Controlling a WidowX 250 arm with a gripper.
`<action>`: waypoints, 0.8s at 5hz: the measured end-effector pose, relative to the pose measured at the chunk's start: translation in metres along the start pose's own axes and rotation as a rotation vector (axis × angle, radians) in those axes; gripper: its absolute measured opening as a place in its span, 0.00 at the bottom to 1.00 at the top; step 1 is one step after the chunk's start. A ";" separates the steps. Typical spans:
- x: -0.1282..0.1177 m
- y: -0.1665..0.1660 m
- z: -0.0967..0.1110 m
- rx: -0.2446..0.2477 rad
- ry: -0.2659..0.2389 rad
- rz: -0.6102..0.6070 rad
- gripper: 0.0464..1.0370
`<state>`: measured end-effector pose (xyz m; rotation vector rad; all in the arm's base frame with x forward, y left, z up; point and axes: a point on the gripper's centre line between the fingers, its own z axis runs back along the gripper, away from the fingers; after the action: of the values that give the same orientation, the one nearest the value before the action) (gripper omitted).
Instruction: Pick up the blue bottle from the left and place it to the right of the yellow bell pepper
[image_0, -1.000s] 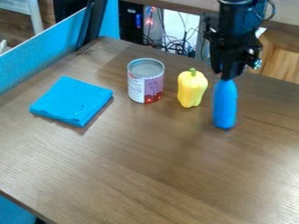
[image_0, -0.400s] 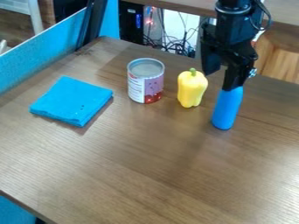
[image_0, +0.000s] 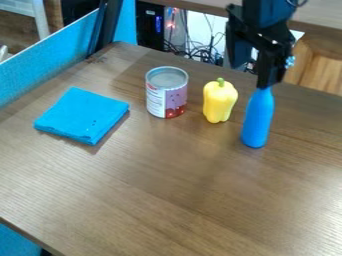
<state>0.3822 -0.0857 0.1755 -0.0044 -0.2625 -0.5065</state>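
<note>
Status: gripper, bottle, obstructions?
Black two-finger gripper at top of smooth blue bottle. Bottle roughly upright, brown wood-grain table below. Nearest neighbour: glossy yellow bell pepper, gap between.

Smooth, glossy yellow plastic pepper (image_0: 220, 101).

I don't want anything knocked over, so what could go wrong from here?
The bottle seems to lean a little, with the pincer right at its top, so a clumsy nudge might tip it.
The pepper stands close beside the bottle and could be knocked over if the bottle swings that way.
The can is just past the pepper, so a falling pepper might bump it.
</note>
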 end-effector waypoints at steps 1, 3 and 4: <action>-0.017 0.017 0.028 -0.028 0.006 0.078 0.96; -0.041 0.042 0.070 -0.055 0.159 0.228 0.96; -0.041 0.041 0.070 -0.056 0.158 0.228 0.96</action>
<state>0.3502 -0.0251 0.2351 -0.0482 -0.0910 -0.2850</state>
